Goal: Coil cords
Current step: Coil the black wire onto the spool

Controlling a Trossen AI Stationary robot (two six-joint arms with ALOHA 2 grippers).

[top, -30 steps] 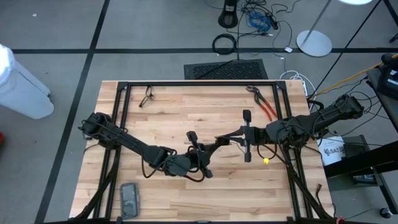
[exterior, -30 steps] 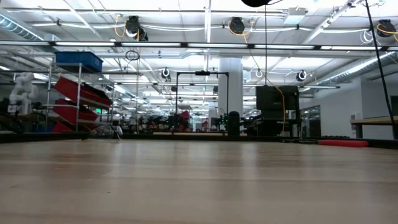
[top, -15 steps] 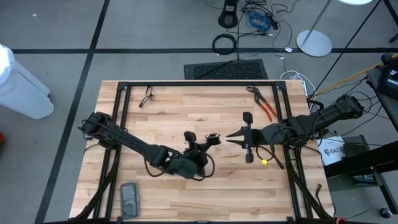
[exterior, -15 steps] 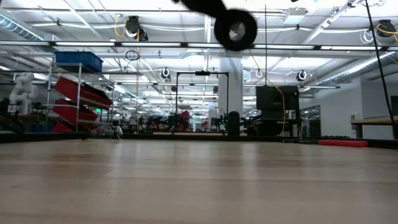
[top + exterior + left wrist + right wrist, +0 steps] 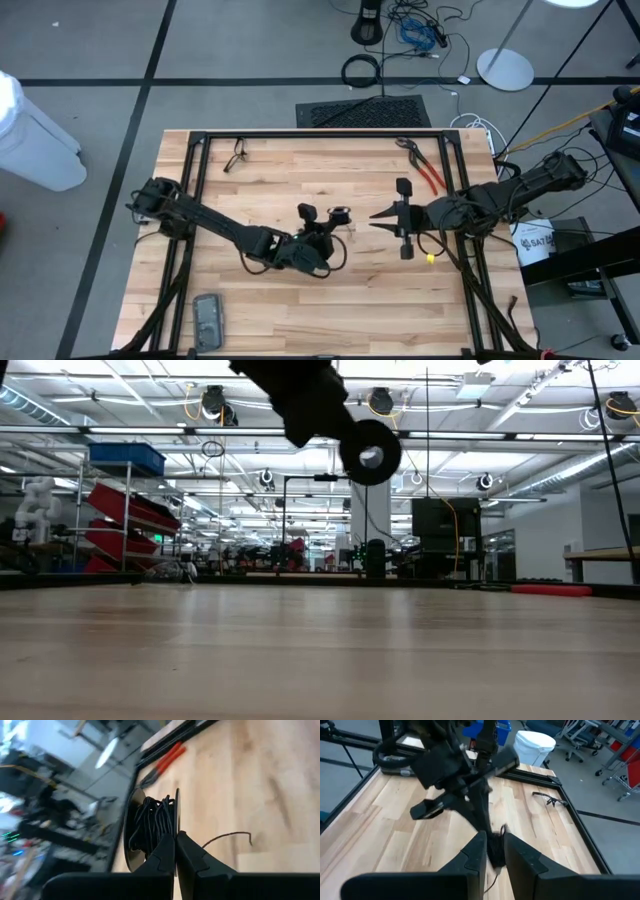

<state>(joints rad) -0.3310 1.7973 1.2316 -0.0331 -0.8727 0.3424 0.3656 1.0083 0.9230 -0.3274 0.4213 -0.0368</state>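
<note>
My left gripper (image 5: pixel 322 232), arm stretched toward table centre, pinches shut on the cord (image 5: pixel 150 822) spool (image 5: pixel 340 214); my right gripper (image 5: pixel 378 216), at three o'clock, stands slightly apart.

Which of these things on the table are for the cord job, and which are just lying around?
Job: cord, wound on spool held by left gripper; right gripper nearby, open.
Lying about: pliers, glasses, grey device.

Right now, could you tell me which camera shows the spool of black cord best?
The left wrist view: the spool of black cord sits near its middle, windings clear. The low view shows one round flange; the high view only a speck; the right wrist view, blur.
</note>
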